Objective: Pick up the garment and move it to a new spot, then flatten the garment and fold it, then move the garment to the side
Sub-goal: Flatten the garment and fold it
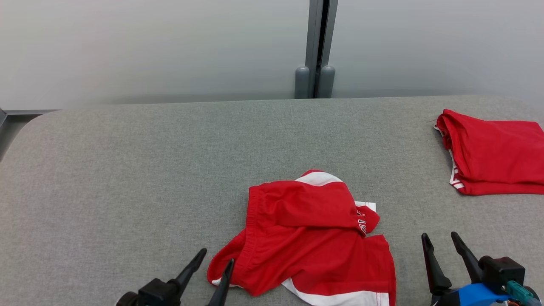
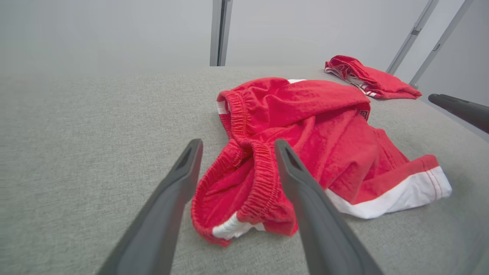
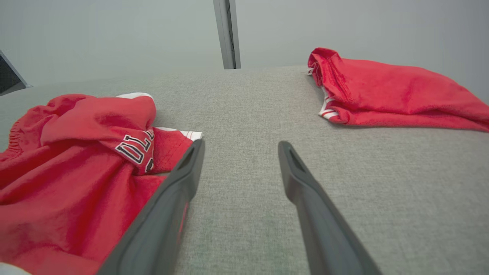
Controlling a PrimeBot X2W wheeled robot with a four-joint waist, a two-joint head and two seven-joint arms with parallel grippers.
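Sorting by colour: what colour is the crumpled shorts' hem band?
White hem band, clearest in the left wrist view.

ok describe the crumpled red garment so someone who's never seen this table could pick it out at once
On the grey cloth-covered table, look at the middle of the near edge, just beyond the open left pincer. The crumpled red garment lies there, with an elastic waistband and white bands. Unlike the other red garment, folded flat at the far right, it is rumpled.
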